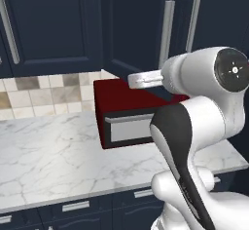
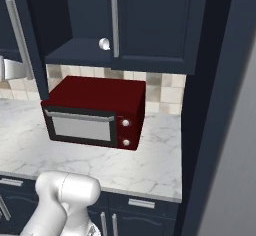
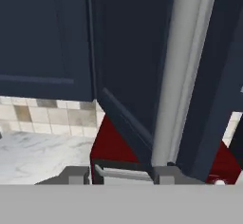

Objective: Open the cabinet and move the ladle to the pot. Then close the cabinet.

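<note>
The cabinet door (image 1: pixel 133 24) stands swung open, its long silver handle (image 1: pixel 167 34) facing me. In the right base view the door (image 2: pixel 31 40) is seen nearly edge-on, and the dark cabinet inside (image 2: pixel 65 20) is exposed. On its shelf edge sits a small round silvery thing (image 2: pixel 104 43), which looks like the ladle seen end-on. My gripper (image 3: pixel 121 174) is just below the handle (image 3: pixel 182 76), whose lower end meets the right fingertip (image 3: pixel 166 174). The fingers stand apart with nothing between them. The white hand (image 1: pixel 145 79) hovers over the microwave. The pot is out of view.
A dark red microwave (image 1: pixel 126 109) (image 2: pixel 95 110) sits on the marble counter (image 1: pixel 48 151) under the cabinet. The twin door (image 2: pixel 150 20) stays closed. A tall dark panel (image 2: pixel 215 105) bounds the counter on the right. Low navy drawers (image 1: pixel 75 207) run below.
</note>
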Motion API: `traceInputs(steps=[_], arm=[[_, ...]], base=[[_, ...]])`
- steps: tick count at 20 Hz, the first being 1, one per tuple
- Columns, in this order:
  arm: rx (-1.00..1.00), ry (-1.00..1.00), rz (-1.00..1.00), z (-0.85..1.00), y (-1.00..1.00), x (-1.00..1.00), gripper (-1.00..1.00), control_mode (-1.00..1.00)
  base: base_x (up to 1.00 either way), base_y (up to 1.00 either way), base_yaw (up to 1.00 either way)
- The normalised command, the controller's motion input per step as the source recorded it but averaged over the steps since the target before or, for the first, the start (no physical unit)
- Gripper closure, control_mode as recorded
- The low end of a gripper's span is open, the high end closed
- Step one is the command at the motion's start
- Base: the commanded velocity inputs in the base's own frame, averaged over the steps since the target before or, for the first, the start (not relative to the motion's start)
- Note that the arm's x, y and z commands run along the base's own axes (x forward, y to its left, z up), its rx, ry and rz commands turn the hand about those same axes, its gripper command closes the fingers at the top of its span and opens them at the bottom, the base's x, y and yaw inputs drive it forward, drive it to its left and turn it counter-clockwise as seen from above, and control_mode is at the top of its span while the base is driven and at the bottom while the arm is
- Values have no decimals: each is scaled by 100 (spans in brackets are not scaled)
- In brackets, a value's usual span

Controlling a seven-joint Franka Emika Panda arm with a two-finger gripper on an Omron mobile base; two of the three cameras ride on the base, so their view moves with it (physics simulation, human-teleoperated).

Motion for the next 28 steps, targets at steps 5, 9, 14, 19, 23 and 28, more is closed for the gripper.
traceInputs(steps=[5, 9, 14, 19, 23, 28], arm=[[5, 1, -1, 0, -99, -57, -100, -100], [19, 5, 0, 0, -100, -4, -100, -100], [41, 2, 3, 0, -92, 72, -100, -100], [43, 1, 10, 0, -33, 100, -100, -100], [32, 7, 12, -3, 8, 100, -100, -100], [28, 11, 13, 0, 20, 100, -100, -100]], base=[[0, 0, 0], [0, 0, 0], [0, 0, 0], [0, 0, 0], [0, 0, 0], [0, 0, 0]])
